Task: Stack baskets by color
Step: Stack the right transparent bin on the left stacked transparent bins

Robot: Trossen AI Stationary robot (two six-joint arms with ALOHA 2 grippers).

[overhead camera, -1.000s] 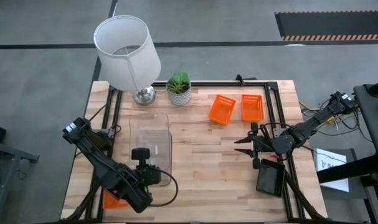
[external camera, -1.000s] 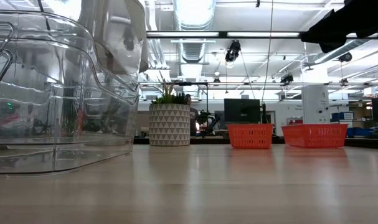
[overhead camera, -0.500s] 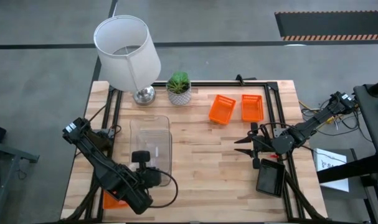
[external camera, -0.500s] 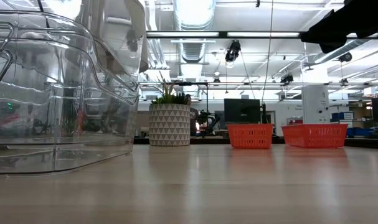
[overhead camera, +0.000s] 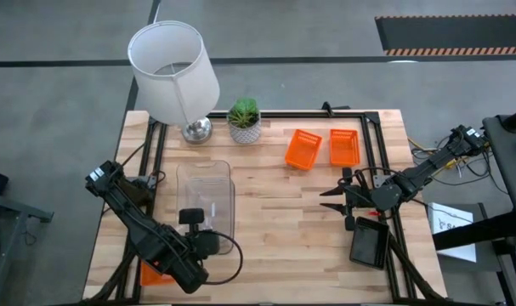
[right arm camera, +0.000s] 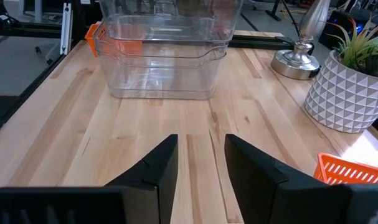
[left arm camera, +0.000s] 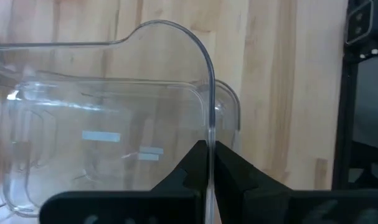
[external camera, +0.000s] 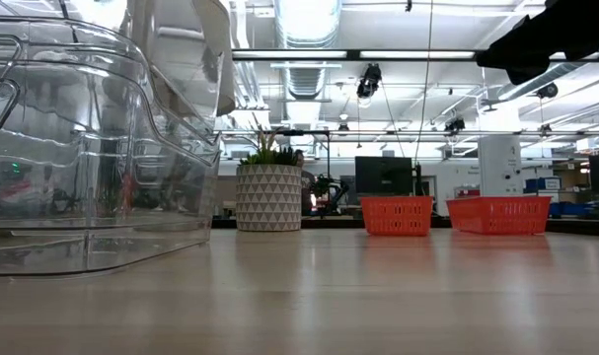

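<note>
Two orange baskets right of plant pot | left claw pinches clear basket rim, nearer than pot | right claw parted, empty, beside black basket | step: stacking clear; next likely seat, release

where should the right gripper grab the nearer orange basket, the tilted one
Take the orange basket by a long side wall, one finger inside, one outside, coming from above. It sits open side up and skewed, so the right gripper, open over bare wood, would likely need wrist rotation to match. The other orange basket lies close beside; the wall facing away seems safer.
</note>
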